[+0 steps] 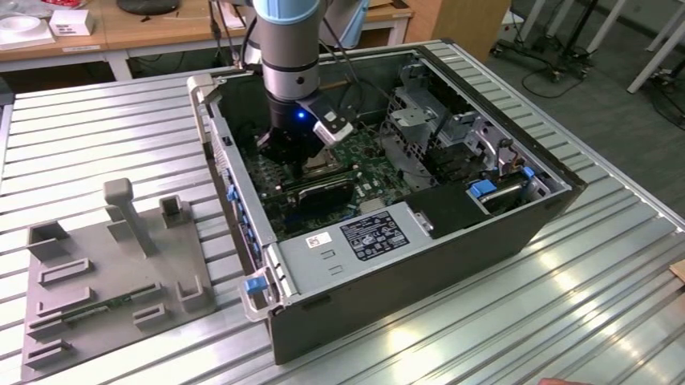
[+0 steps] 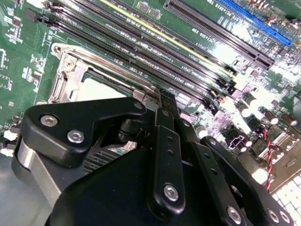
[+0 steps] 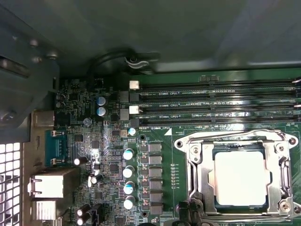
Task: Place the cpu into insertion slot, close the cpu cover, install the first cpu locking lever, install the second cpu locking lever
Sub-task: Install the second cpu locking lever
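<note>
The pale square cpu [image 3: 242, 178] lies in the insertion slot [image 3: 215, 200] on the green motherboard. Over it lies the silvery cpu cover [image 3: 201, 179], flat, with the chip showing through its cut-out. A thin metal locking lever [image 3: 235, 135] runs along one side of the frame. My gripper [image 3: 188, 215] is at the socket's edge, its black fingertips together just beside the cover. In the second wrist view the gripper [image 2: 164, 96] narrows to one tip next to the cpu [image 2: 96, 88]. In the exterior view the gripper [image 1: 303, 160] reaches down inside the open computer case [image 1: 428, 265].
Long black memory slots [image 3: 221, 103] run beside the socket, and capacitors [image 3: 128, 172] stand on its other side. The case walls, drive cage [image 1: 428, 128] and power supply [image 1: 364, 237] hem the arm in. A grey fixture plate [image 1: 107, 281] sits on the table at the exterior view's left.
</note>
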{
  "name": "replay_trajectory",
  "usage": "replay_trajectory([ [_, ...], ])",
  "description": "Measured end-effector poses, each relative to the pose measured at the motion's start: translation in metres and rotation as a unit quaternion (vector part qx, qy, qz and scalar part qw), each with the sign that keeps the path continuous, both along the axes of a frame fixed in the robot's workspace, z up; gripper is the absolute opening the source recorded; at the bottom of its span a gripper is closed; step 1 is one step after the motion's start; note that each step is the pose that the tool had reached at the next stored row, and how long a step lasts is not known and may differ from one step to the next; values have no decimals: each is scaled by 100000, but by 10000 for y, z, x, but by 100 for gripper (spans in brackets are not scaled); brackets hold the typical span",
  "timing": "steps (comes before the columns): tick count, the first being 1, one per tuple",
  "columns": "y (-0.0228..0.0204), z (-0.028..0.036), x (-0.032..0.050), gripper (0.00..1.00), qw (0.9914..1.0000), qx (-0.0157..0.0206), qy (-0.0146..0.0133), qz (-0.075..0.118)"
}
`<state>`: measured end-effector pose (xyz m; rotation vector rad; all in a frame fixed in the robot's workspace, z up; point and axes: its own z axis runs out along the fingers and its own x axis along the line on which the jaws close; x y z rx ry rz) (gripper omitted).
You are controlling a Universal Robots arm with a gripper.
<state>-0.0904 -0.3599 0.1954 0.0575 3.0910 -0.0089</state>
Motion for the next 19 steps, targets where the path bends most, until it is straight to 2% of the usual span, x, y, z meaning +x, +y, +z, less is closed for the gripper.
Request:
replay_trajectory([
  [3, 3, 25, 2, 11, 100000, 124, -46, 5],
  [7, 0, 56, 0, 11, 100000, 49, 3, 10],
  [15, 0, 45, -26, 11, 100000, 105, -188, 4],
  [19, 0, 30, -44, 11, 99999, 278, -268, 4],
])
